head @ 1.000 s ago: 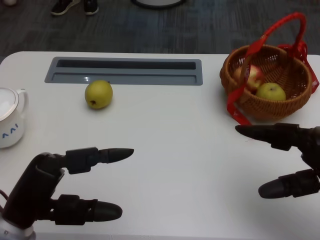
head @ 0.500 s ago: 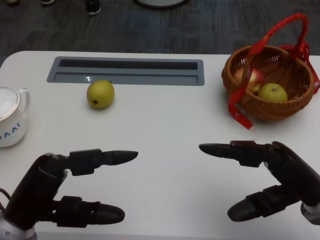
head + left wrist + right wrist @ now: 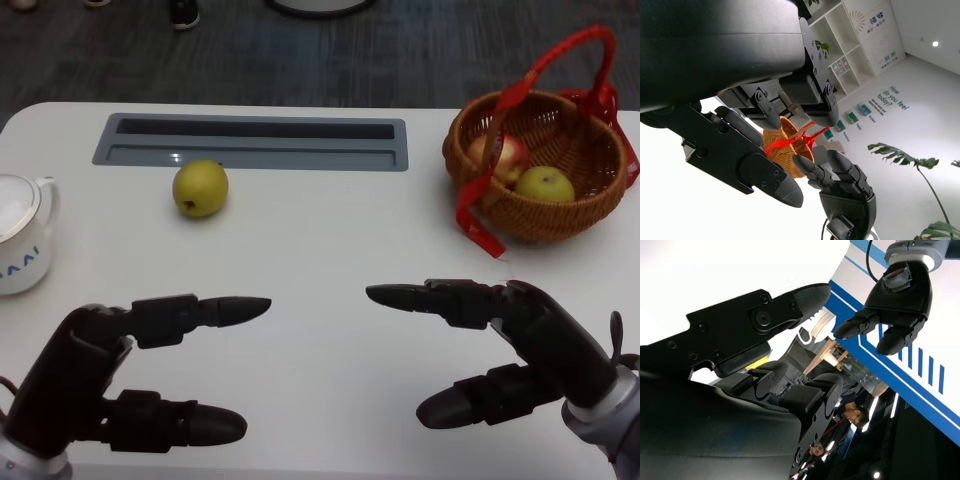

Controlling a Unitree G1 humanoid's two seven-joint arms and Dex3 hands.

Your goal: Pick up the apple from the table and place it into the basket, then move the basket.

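We note the left hand point(image 3: 110, 385) low at the near edge of the table point(image 3: 330, 250), fingers spread apart and pointing toward the table's middle, holding nothing. The right hand point(image 3: 510, 350) sits opposite it at the near right, likewise spread wide and empty, its fingers aimed inward toward the left one. Outward from the left hand, up and slightly to the right in the head view, lies the yellow-green fruit we take to be the apple point(image 3: 200, 188), resting free on the table just in front of the grey recessed tray point(image 3: 250, 141). It is roughly round, so no long axis constrains the grasp. We judge the left hand the nearer one. The basket point(image 3: 540, 165) stands at the far right, well apart from the apple, beyond the right hand, already containing two fruits.
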